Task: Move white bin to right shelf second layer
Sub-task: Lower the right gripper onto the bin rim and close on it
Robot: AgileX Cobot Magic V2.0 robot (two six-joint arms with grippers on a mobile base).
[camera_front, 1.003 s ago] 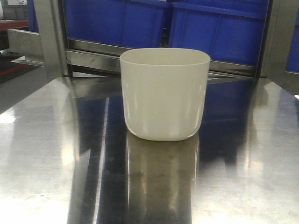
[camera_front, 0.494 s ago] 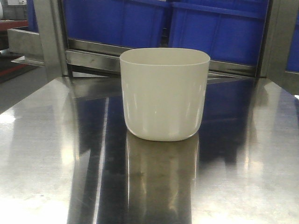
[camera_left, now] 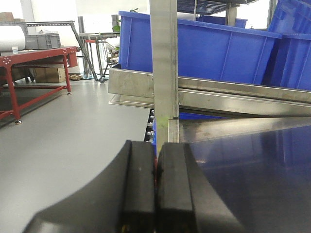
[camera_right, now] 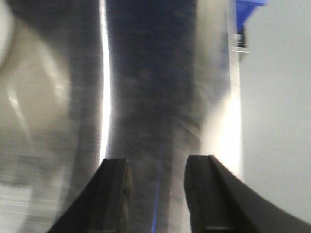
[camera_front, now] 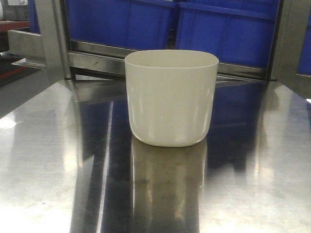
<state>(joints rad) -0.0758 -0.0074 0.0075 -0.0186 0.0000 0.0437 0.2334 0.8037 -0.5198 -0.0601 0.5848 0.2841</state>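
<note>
The white bin (camera_front: 170, 97) stands upright on the mirror-like steel tabletop (camera_front: 48, 170), in the middle of the front view, and nothing touches it. Neither gripper appears in that view. In the left wrist view my left gripper (camera_left: 156, 146) is shut and holds nothing; it sits at the table's left edge, facing a steel post (camera_left: 164, 63). My right gripper (camera_right: 156, 160) is open and empty, low over the steel top. A blurred cream patch (camera_right: 29, 97) lies to its left; I cannot tell whether it is the bin or its reflection. The right shelf second layer is out of view.
Large blue crates (camera_front: 121, 19) sit on a steel rack level right behind the bin, between upright posts (camera_front: 53, 39). In the right wrist view the table's edge (camera_right: 233, 97) borders grey floor (camera_right: 277, 121). A red-framed bench (camera_left: 29, 58) stands far left across the floor.
</note>
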